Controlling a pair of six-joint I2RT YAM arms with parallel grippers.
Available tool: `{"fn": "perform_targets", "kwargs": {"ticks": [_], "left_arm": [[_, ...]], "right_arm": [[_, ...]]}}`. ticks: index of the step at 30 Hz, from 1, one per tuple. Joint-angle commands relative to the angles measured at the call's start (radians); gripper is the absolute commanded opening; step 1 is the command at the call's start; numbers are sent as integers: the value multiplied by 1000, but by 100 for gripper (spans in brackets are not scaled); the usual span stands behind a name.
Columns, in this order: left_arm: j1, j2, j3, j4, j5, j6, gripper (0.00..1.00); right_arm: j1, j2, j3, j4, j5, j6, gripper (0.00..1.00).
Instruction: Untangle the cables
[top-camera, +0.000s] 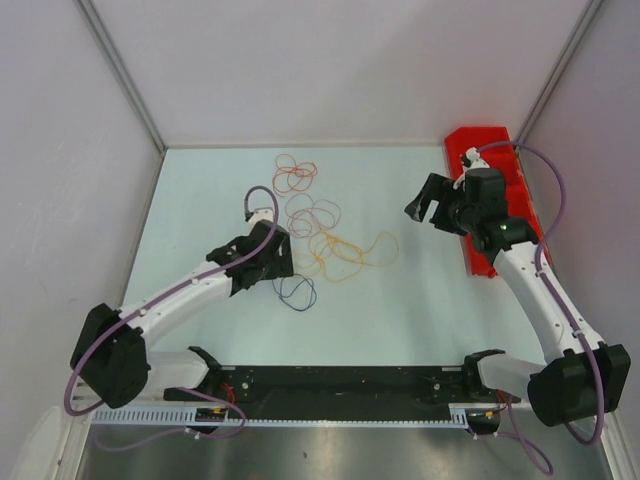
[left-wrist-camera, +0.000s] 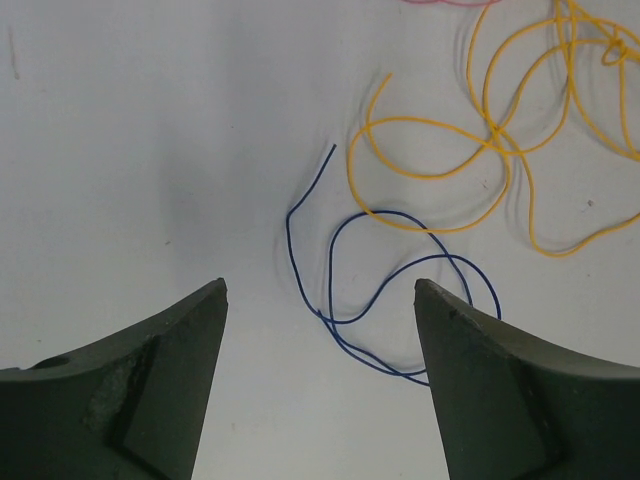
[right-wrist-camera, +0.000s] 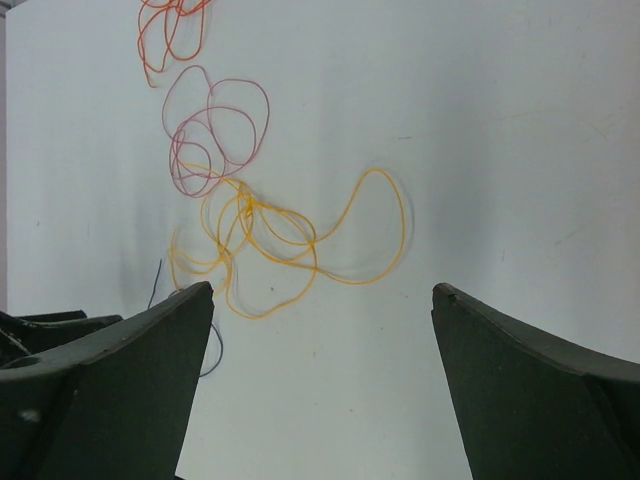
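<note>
Four thin cables lie in curly loops mid-table: red farthest back, pinkish in front of it, yellow overlapping the pinkish one, and dark blue overlapping the yellow one's edge, nearest the arms. My left gripper hovers low by the blue cable. It is open, and the blue loop runs between its fingers and under the right one. The yellow cable lies beyond. My right gripper is open with nothing in it, high and to the right of the yellow cable.
A red bin stands at the back right, just behind the right arm. White walls close in the table at the back and on both sides. A black rail carrying the arm bases runs along the near edge.
</note>
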Motion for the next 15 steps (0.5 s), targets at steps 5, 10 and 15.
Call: {"fn": "perform_targets", "kwargs": {"ticks": [5,10,15], "left_arm": [[-139,99,8,86,53,-110,80],[-204,176,-5,121,56,-153,79],[-257,247,12,144,54,-162,73]], "right_arm": [[7,-12,-16,-64,-13,-46,94],[7,-21,-22,-73,-28,-62,94],[7,-30,-22,-82,-41,-62,94]]}}
